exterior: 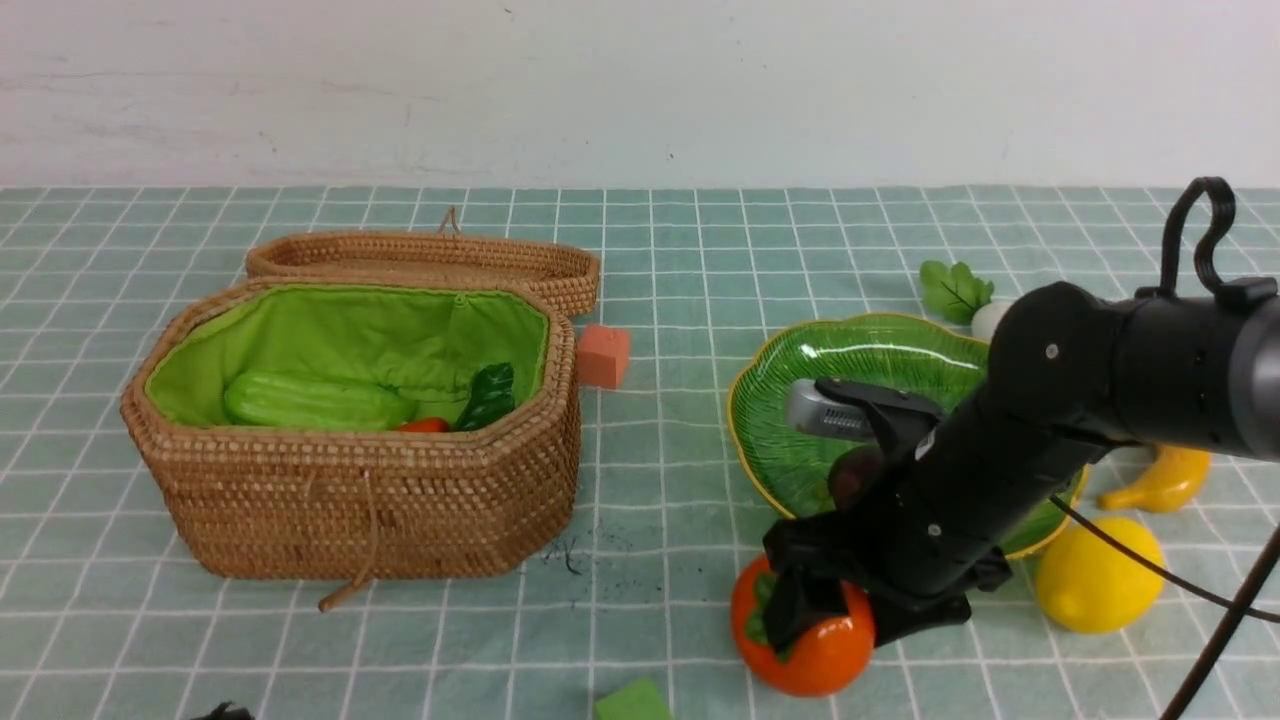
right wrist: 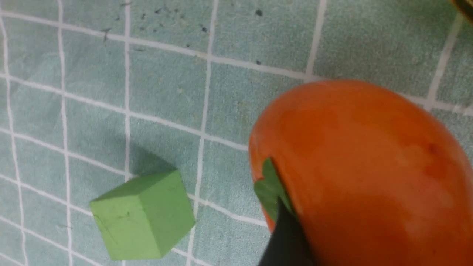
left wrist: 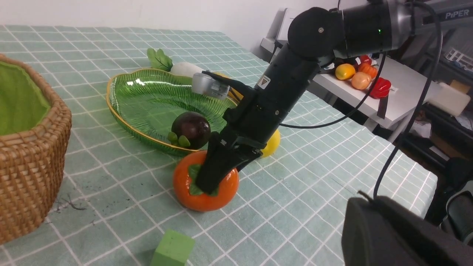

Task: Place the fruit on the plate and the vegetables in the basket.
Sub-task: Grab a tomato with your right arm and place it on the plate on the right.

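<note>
- Persimmon (exterior: 822,662) sits on the checked cloth (exterior: 660,480), just in front of the plate's near rim, calyx turned sideways toward the robot's left.
- Right gripper (exterior: 852,622) is down over it, one finger on each side. The right wrist view shows a finger tip against the calyx edge. I cannot tell whether the jaws actually clamp the fruit, and it rests on the cloth.
- Left gripper (left wrist: 402,236) shows only as a dark blurred mass at the edge of its own wrist view. Its jaws are closed with nothing in them.
- Plate (exterior: 870,350) holds the mangosteen (left wrist: 192,127) near its front rim.
- Lemon (exterior: 1095,575) lies on the cloth to the right of the plate, and the banana (exterior: 1160,480) is just behind it, partly hidden by the arm.
- Radish (exterior: 985,318) lies on the cloth at the plate's far rim, leaf pointing left.
- Basket (exterior: 370,500) stands open well to the left, with its lid (exterior: 430,258) lying behind it.
- Inside it lie the gourd (exterior: 315,400) and a sliver of the carrot (exterior: 422,425) next to a dark green leaf.
- Orange cube (exterior: 603,355) is by the basket's right side.
- Green cube (right wrist: 142,214) is near the persimmon, on the robot's side.
</note>
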